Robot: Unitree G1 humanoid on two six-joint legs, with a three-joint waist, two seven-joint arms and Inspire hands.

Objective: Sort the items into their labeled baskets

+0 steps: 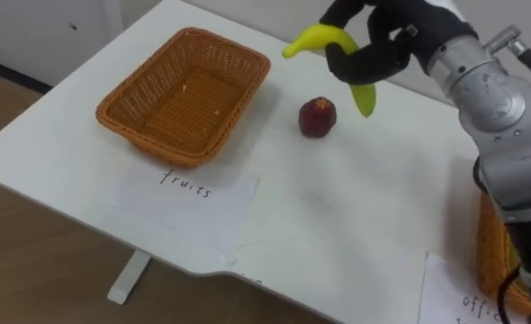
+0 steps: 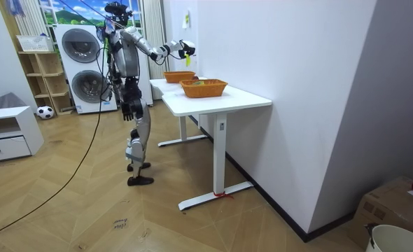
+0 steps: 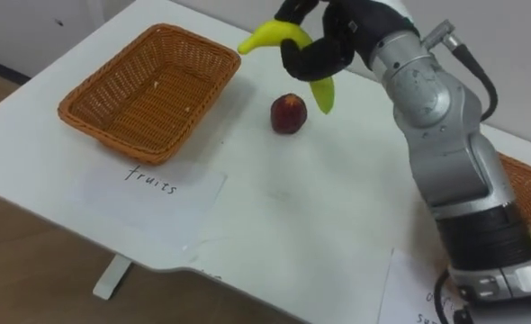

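Fingers (image 1: pixel 373 61) of the right hand (image 1: pixel 400 31) curled round the banana (image 1: pixel 315 38) above the desk (image 1: pixel 337 225), beyond the red fruit (image 1: pixel 318 117) and right of the basket (image 1: pixel 121 115), while the room view showed the left hand (image 2: pixel 127 109) hanging low.

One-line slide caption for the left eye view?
Right hand holds a banana over the table, with a red fruit and a wicker basket nearby.

White table (image 1: pixel 337 225) — wicker basket (image 1: pixel 144 137), red fruit (image 1: pixel 318 118), paper label (image 1: pixel 189 193) — second basket (image 1: pixel 490 252).
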